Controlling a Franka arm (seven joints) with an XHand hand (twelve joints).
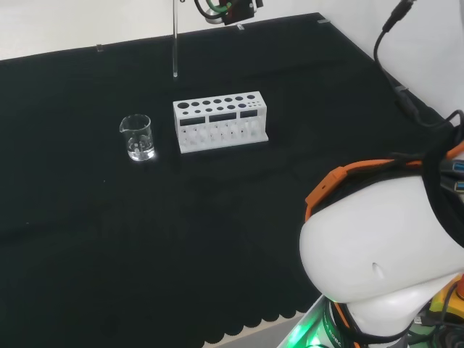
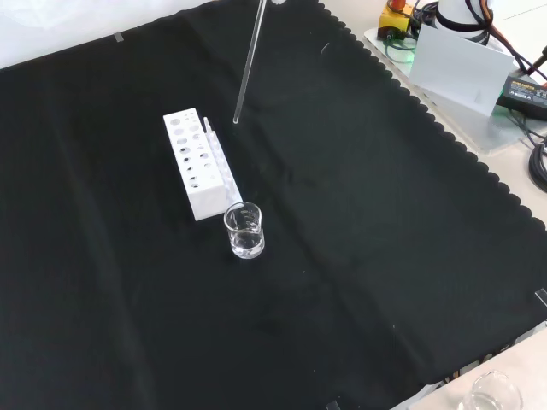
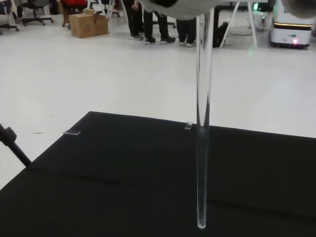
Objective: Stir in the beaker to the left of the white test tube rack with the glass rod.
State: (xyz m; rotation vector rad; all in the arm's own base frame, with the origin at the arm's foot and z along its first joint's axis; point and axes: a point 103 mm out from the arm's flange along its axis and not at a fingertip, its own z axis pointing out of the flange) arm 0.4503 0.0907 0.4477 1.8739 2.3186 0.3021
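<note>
Fingers unclear, cannot tell their spread; glass rod [image 3: 202,148] hangs upright from the blurred hand [image 3: 182,7] above the cloth

Cloth [image 1: 217,232]: black, covering the bench; its edge is scalloped on the arm's side.
Small glass [image 2: 494,395]: clear, standing off the cloth on the pale bench, at the front view's lower right corner.
White panel [image 2: 457,67]: tilted, beyond the scalloped edge at the front view's upper right, with black cables [image 2: 537,158] nearby.
Clear tab [image 3: 71,132]: lying at the cloth's far edge in the wrist view (another [image 3: 188,126] lies on the left edge).
Cardboard box [image 3: 89,24]: brown, on the pale floor well behind the bench.
Black stand leg [image 3: 12,143]: slanting, just beside the cloth's corner.
</note>
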